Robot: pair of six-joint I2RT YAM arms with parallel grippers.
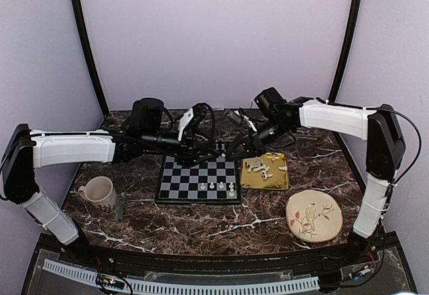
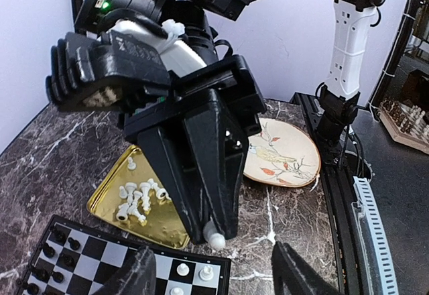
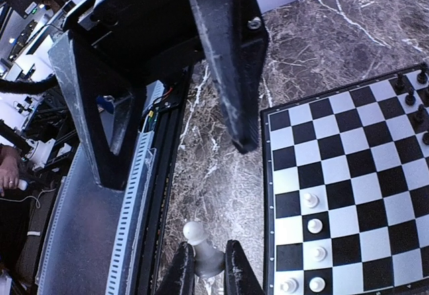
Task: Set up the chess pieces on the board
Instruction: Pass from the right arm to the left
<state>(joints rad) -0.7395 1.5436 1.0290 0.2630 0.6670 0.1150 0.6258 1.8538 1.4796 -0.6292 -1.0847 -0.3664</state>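
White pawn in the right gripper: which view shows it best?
The right wrist view: the white pawn shows head and body, clamped in the right gripper. The left wrist view shows only its rounded end; the top view does not resolve it.
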